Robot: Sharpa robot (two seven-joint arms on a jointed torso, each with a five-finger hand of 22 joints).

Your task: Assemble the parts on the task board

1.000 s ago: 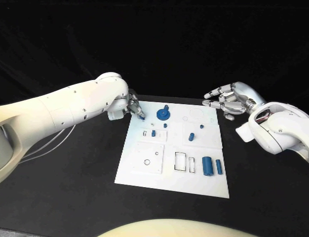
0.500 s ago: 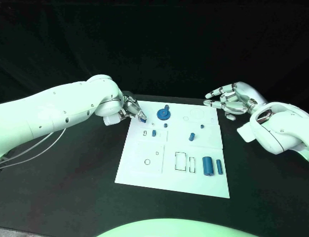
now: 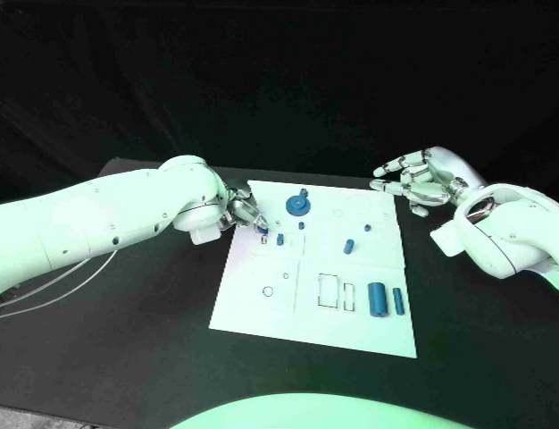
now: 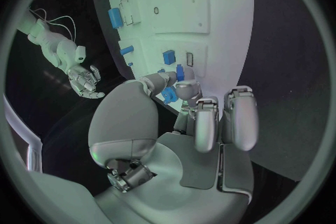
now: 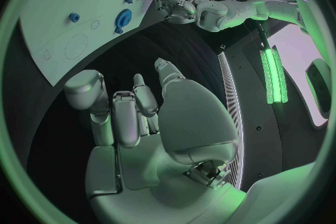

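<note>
The white task board lies in the middle of the black table. My left hand hovers over the board's far left part and pinches a small blue part at its fingertips; the left wrist view shows this pinched part just above the board. A blue round gear stands near the far edge. Small blue pegs stand mid-board, and two blue cylinders lie near the right edge. My right hand floats off the board's far right corner, fingers apart and holding nothing.
Bare black table surrounds the board on all sides. Empty outlined slots and a small hole mark the board's near half. In the right wrist view my right hand sits well short of the board.
My left hand has carried the small blue part a little toward me, along the board's left side. The right hand has stayed in place.
</note>
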